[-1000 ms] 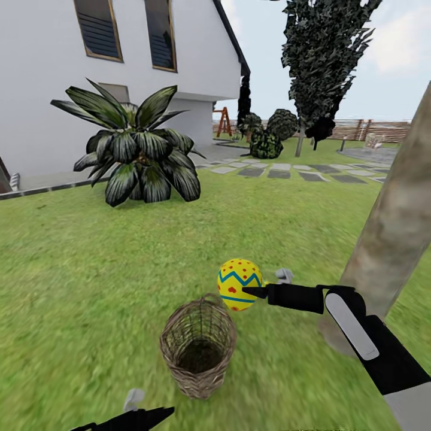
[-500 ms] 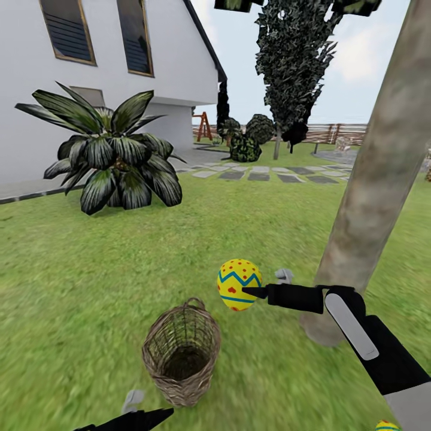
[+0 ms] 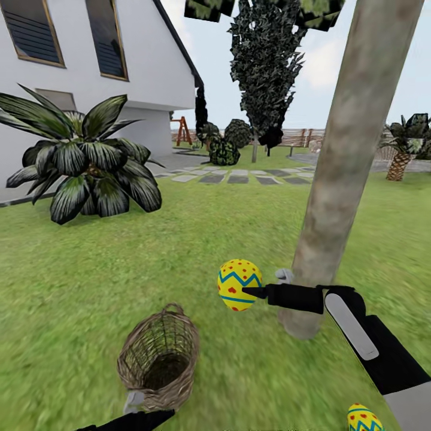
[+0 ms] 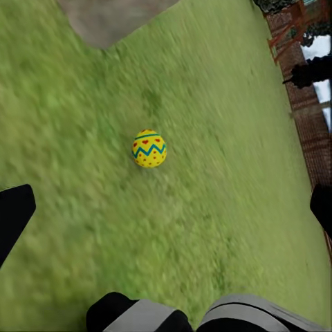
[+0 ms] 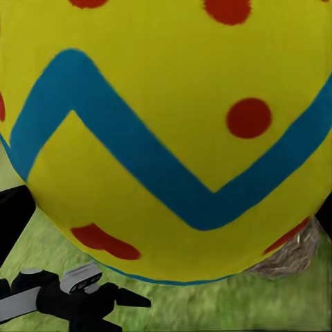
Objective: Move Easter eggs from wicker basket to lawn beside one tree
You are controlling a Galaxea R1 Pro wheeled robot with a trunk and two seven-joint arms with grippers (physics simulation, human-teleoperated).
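Head view, and the right gripper (image 3: 246, 293) holds its arm out over the lawn (image 3: 90, 281), fingers clamped on an Easter egg (image 3: 238, 284) carried in the air! Yellow shell, blue zigzag, red dots, and the black fingertip is pressed against its near side. Just behind the arm stands the tree (image 3: 344, 155), a thick grey-beige trunk rising out of the grass, its base close beside the black forearm.

Down on the lawn, the wicker basket (image 3: 158, 358) sits tilted with its mouth facing the camera, dark inside, no egg visible in it. It lies below and to the left of the held egg, well apart from the trunk. At the bottom edge of the view, the left gripper (image 3: 136, 407) sits low in front of the basket; in the left wrist view its dark fingers (image 4: 12, 214) stand wide apart at either edge, nothing between them. Beyond them, a second egg (image 4: 149, 149) rests alone on the grass.

Another egg (image 3: 363, 418) peeks in at the lower right corner, on the lawn near the tree's side.

Right wrist view: the gripped egg (image 5: 166, 131) looms huge, with a scrap of the basket (image 5: 290, 254) behind it and the left gripper (image 5: 76, 294) below.
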